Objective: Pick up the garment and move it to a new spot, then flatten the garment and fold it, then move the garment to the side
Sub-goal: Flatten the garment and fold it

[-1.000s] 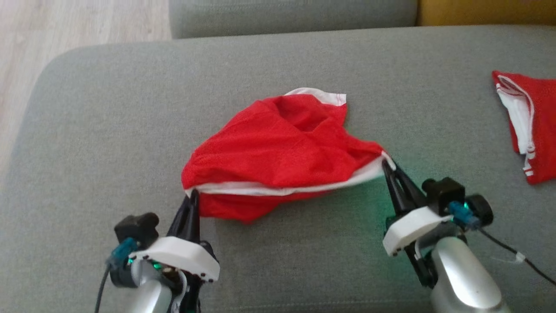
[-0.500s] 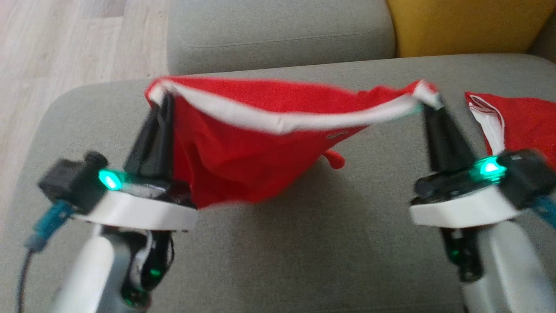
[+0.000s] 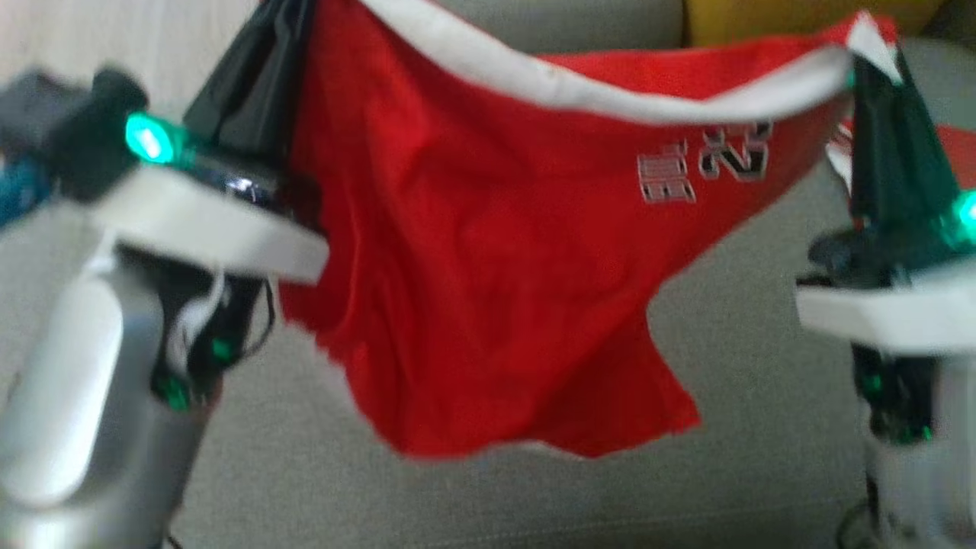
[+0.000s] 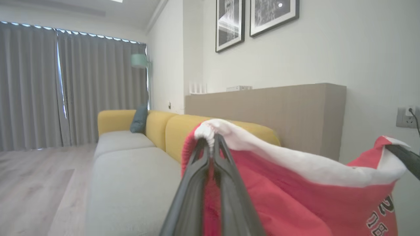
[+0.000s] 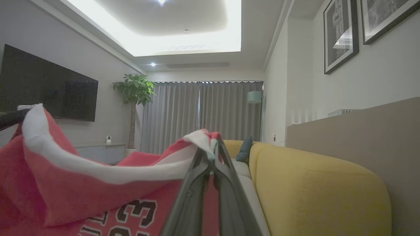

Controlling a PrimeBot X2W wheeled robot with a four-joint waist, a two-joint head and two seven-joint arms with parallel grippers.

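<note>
The garment (image 3: 488,267) is red mesh with a white band along its top edge and black-and-white lettering. It hangs in the air above the grey sofa seat (image 3: 762,427), stretched between both grippers. My left gripper (image 3: 293,9) is shut on the band's left corner, and the left wrist view has it (image 4: 211,139) pinching white cloth. My right gripper (image 3: 865,42) is shut on the band's right corner, seen again (image 5: 213,147) in the right wrist view. The garment's lower edge dangles free, just above the seat.
A second red and white garment (image 3: 957,152) lies on the seat at the right, partly behind my right gripper. Yellow sofa backs (image 5: 315,190) run along the right side. Wooden floor (image 3: 175,38) lies beyond the seat's left end.
Both grippers have risen, lifting the garment off the sofa seat. It has opened from a crumpled heap into a hanging sheet. The head view has shifted as well.
</note>
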